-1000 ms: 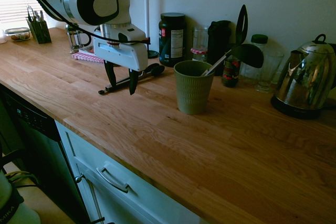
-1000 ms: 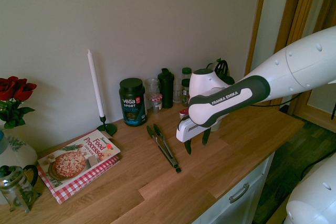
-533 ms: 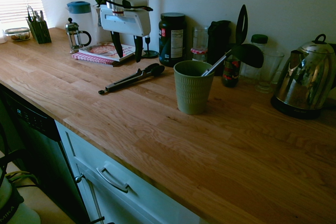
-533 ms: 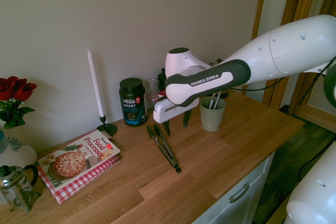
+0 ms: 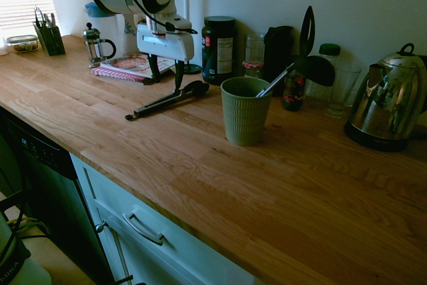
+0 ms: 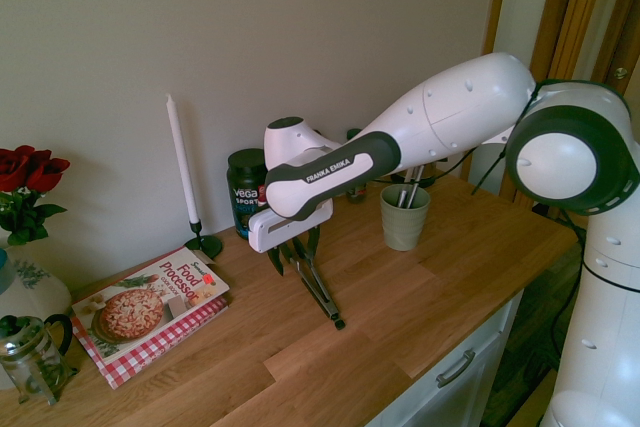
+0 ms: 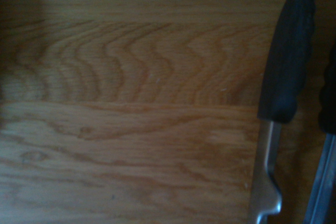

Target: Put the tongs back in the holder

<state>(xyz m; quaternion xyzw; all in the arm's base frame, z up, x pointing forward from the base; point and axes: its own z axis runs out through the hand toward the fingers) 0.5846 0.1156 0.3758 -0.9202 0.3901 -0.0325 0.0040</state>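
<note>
A long oak kitchen worktop [image 5: 200,165] runs under a pale wall, and the tongs [image 5: 167,100] lie flat on it, their rounded black tips towards the wall near the dark supplement tub [image 5: 219,49], the loop end pointing out at the counter edge. The olive-green ribbed holder [image 5: 245,110] stands upright off to one side of them, apart from the tongs, with a utensil or two already leaning in it. My gripper [image 5: 167,75] hangs over the tip end, fingers [image 6: 275,261] spread wide and holding nothing. In the wrist view a black rubbery tip and its steel arm [image 7: 286,61] sit off to one side rather than centred. I judge I should shift across until both arms lie between my fingers, go down nearly to the wood, and close across the pair so they pinch together; gripping only one arm would let the tongs swing or splay
</note>
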